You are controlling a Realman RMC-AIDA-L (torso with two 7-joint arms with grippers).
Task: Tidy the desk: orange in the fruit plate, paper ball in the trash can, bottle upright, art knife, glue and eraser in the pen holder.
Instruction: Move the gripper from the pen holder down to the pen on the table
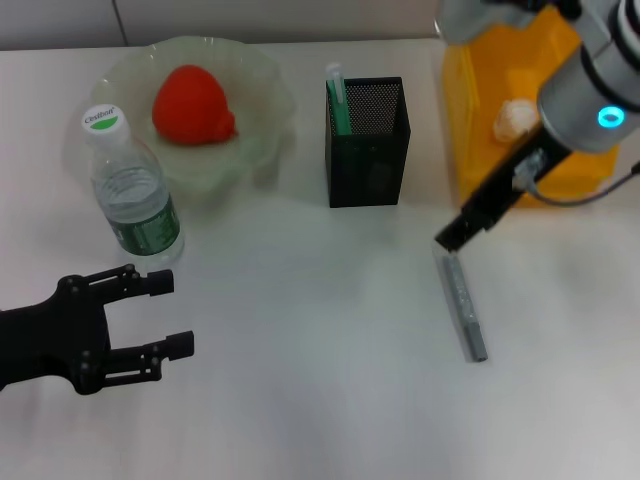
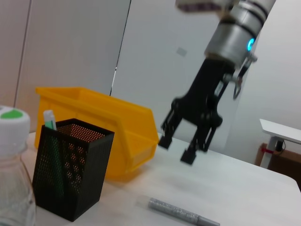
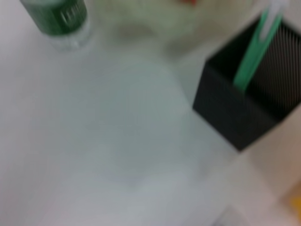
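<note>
Hovering just above the far end of the glue [image 1: 464, 305], the right gripper [image 2: 178, 148] has its fingers spread apart and holds nothing. The grey stick lies flat on the desk [image 1: 320, 400], in front of the trash can [image 1: 500, 70] and right of the pen holder [image 1: 367, 160], where the art knife [image 1: 338, 95] stands. The left gripper [image 1: 170, 315] rests open near the upright bottle [image 1: 130, 195]; the orange [image 1: 192, 105] sits in the fruit plate [image 1: 262, 80].
</note>
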